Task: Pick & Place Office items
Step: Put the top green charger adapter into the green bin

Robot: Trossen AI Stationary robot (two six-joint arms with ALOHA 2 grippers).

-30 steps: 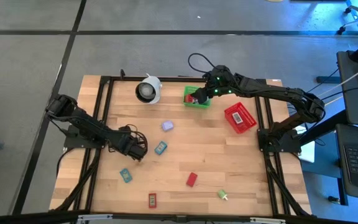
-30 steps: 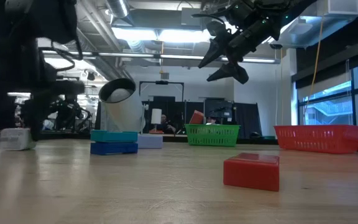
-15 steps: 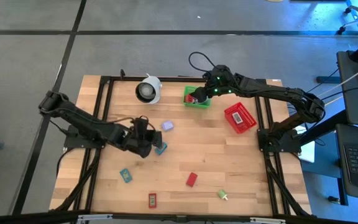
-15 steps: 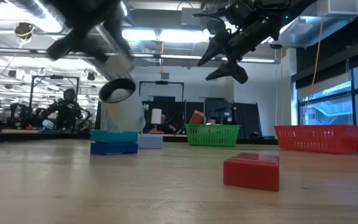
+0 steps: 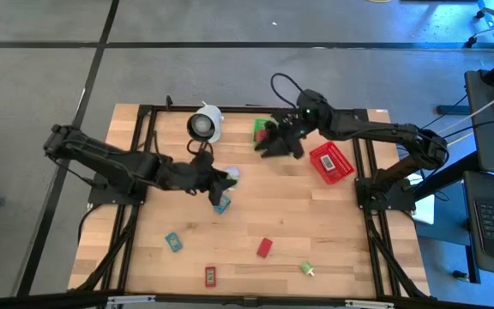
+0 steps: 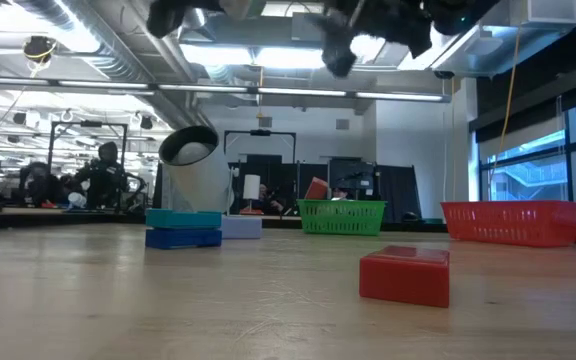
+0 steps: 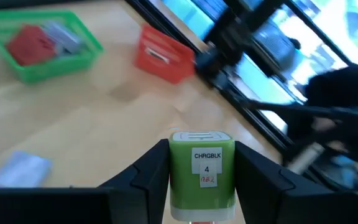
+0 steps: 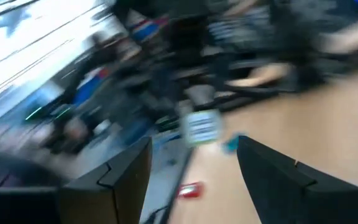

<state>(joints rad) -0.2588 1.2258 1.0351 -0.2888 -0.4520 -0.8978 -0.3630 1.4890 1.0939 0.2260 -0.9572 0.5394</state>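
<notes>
My left gripper (image 7: pixel 201 154) is shut on a green block (image 7: pixel 202 171) labelled "CHRGBLK 4". In the high view it (image 5: pixel 221 181) hangs over the table's middle, beside a lavender piece (image 5: pixel 231 173) and above a teal block (image 5: pixel 221 204). My right gripper (image 5: pixel 273 144) is open and empty at the near side of the green basket (image 5: pixel 258 128), which holds a red piece (image 7: pixel 30 46). A teal piece (image 5: pixel 172 242), a red block (image 5: pixel 265 248), a red packet (image 5: pixel 210 276) and a green piece (image 5: pixel 306 269) lie on the table. My left gripper pinches the green block between its two fingers, one on each of its opposite sides (image 7: pixel 174 177), with the labelled face toward the wrist camera. The fingers point toward the table's far right, at the baskets. The block is lifted clear of the table.
A white roll with a dark hole (image 5: pixel 204 124) lies at the far edge, left of the green basket. A red mesh basket (image 5: pixel 331 161) stands at the right. Bare wood lies between the baskets and the near pieces. People show in the room behind.
My left gripper has risen from the table's left part and gone toward the right and far edges, up to the lavender piece. My right gripper has turned and shifted from over the green basket toward its near side, rising in the low view.
</notes>
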